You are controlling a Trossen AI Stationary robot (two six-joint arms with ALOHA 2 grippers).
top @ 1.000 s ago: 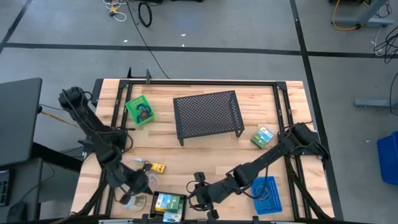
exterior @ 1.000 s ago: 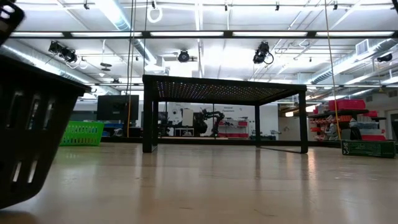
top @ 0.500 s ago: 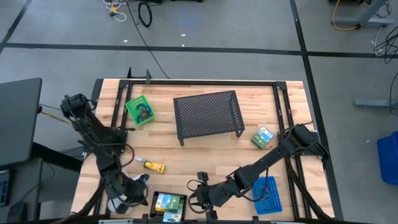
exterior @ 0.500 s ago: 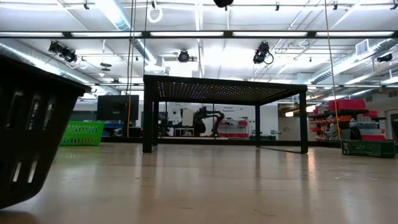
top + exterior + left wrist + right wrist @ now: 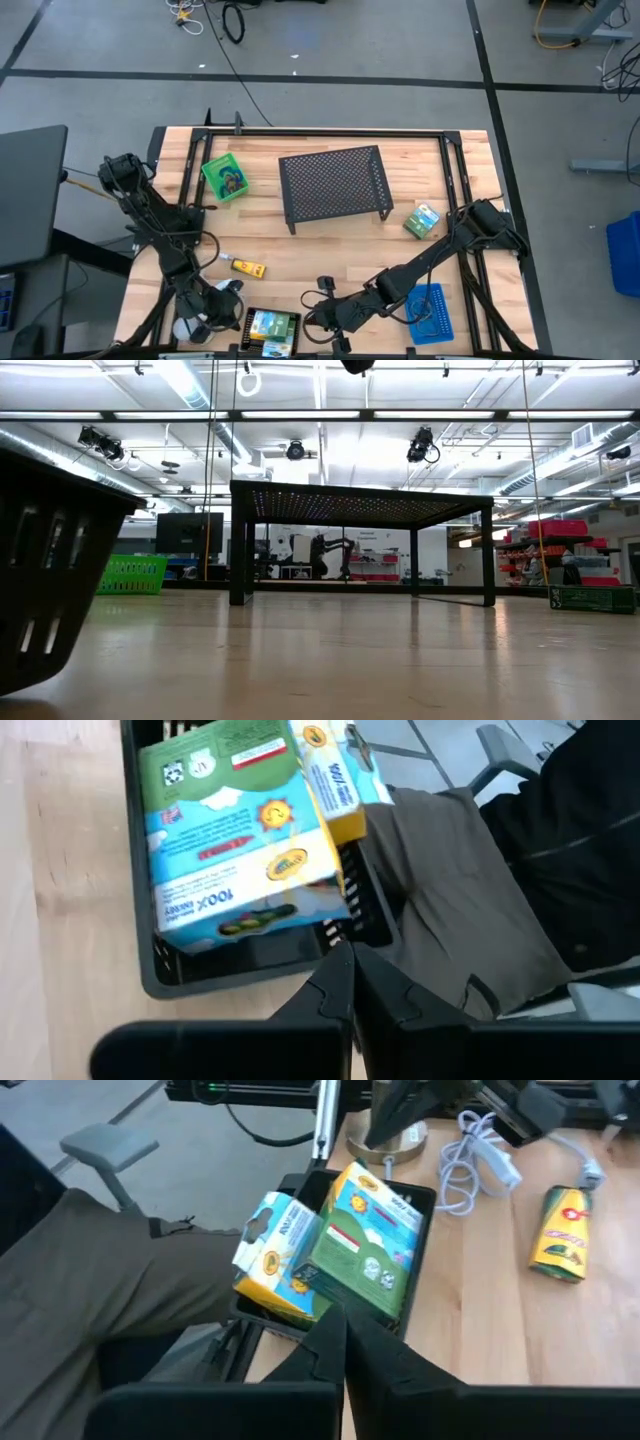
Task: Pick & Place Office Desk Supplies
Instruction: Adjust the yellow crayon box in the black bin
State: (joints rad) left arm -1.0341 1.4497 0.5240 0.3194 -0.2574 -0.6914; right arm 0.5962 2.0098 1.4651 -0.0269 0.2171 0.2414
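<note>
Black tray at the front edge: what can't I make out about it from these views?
- High view: black tray front rim is cut off by the picture's edge.
- Left wrist view: crayon boxes hide the tray floor.
- Low view: only a dark slotted wall of it shows, at the picture's left.
- Right wrist view: box print is too small to read.

The black tray [image 5: 268, 332] at the table's front edge is cut off by the bottom of the high view, its packets [image 5: 240, 830] partly overlapping one another. In the low view, a dark basket wall [image 5: 45, 560] runs off the left edge. The contents of the green tray [image 5: 225, 177] and blue tray [image 5: 430, 312] are too small to identify from above.
</note>
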